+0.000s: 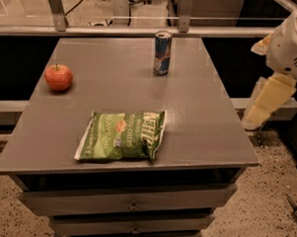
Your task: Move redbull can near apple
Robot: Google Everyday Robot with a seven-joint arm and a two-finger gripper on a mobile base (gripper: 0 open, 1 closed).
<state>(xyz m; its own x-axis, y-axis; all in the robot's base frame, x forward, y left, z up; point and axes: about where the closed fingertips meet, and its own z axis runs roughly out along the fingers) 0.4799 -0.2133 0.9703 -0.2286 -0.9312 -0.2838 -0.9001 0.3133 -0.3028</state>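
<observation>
On the flat grey rectangular table top, single camera view, landmark is the flat green crinkled chip bag, lying label-up near the front edge, about centre. The slim blue-and-silver metal redbull can stands beyond the bag and a bit to picture-right, close to the far edge, well apart from the bag. It is upright with its long axis vertical and silver top up, and nothing touches it. The round red-orange apple with its short stem sits beyond the bag to picture-left, near the left edge. Apple and can are well apart, with bare table between them, so the task looks not yet started. The cream-coloured gripper hangs to picture-right of the bag, off the table past its right edge, under a white rounded arm housing. It holds nothing that I can see, and I cannot tell whether it is open or closed. Key relation: the can lies up and to picture-left of the gripper, across the right table edge and toward the far side. My judgement is that the next move is a reach inward over that edge, a side-on grasp around the upright can body, then a carry to picture-left toward the apple. The risk is tipping the tall can on approach. Counts: one can, one apple, one chip bag, one gripper, one table, and at least two grey drawer fronts under the top.
</observation>
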